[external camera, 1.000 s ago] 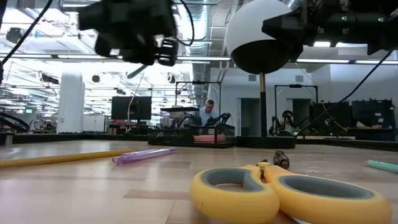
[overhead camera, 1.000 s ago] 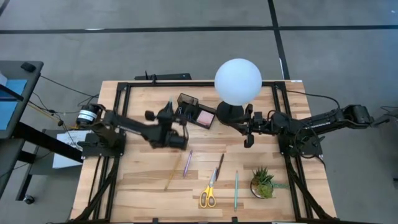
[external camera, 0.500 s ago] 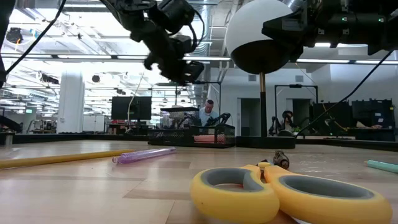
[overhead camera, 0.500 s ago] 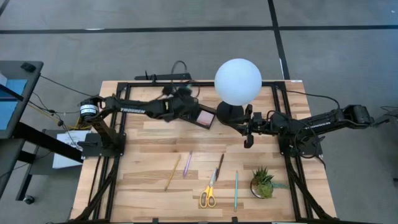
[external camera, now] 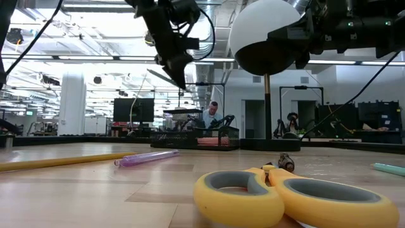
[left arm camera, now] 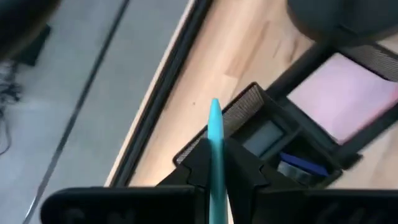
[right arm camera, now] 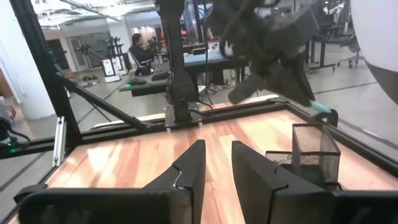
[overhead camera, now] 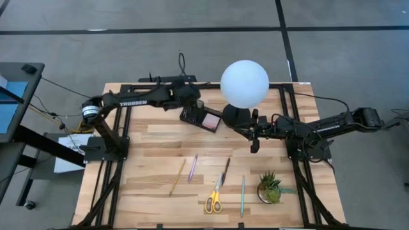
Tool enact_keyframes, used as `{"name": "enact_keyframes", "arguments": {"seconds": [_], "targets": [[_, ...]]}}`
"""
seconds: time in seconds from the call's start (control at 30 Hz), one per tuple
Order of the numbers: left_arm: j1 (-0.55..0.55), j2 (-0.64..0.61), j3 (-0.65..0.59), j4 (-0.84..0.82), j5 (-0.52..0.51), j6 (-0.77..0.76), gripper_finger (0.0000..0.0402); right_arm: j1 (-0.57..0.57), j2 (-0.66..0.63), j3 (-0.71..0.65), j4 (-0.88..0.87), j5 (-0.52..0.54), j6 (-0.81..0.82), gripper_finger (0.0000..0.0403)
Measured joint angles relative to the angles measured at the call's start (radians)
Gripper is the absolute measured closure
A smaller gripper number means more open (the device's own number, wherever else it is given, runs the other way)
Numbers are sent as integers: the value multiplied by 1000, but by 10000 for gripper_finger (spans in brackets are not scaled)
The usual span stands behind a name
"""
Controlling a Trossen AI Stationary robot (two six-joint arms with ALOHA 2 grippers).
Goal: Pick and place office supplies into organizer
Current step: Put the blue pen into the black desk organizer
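Note:
My left gripper [overhead camera: 192, 97] hovers over the black mesh organizer [overhead camera: 202, 116] at the table's far side, shut on a teal pen [left arm camera: 215, 124]. The pen's free end [left arm camera: 214, 104] stands above the rim of the organizer's taller cup section [left arm camera: 252, 106]. A pink sticky-note pad [left arm camera: 348, 93] lies in the lower tray. On the near half of the table lie a yellow pencil [overhead camera: 177, 177], a purple pen [overhead camera: 192, 168], a dark pen [overhead camera: 226, 171], yellow-handled scissors [overhead camera: 215, 195] and a second teal pen [overhead camera: 243, 195]. My right gripper [overhead camera: 254, 144] waits open beside the lamp base. My left gripper pinches the teal pen's shaft [left arm camera: 216, 149] between its two fingers. The pen runs along the fingers and sticks out past their tips toward the organizer's cup. It is lifted clear of the table; its rear end sticks out to the left of the fingers.
A white globe lamp [overhead camera: 245, 84] on a black base stands just right of the organizer, close to both arms. A small green potted plant [overhead camera: 271, 187] sits at the near right. Bare wood lies between the organizer and the row of supplies.
My left gripper has swung from above the table's middle toward the far edge and now stands over the organizer, its fingers tipped down toward the cup. The supplies on the table have stayed where they were.

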Motion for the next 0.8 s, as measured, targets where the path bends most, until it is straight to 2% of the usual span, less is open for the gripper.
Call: {"name": "enact_keyframes", "arguments": {"seconds": [0.17,0.27,0.5,0.67,0.8], "targets": [[41,8,13,-26,135,34,388,0,0,0,0,0,14,332],[59,53,12,-49,158,21,388,1,0,0,0,-1,41,332],[64,123,23,-65,160,103,388,3,0,0,-10,0,46,332],[88,156,100,-99,200,169,388,-2,0,0,-14,2,46,332],[108,236,226,-272,219,245,388,-2,0,0,-20,2,46,332]]}}
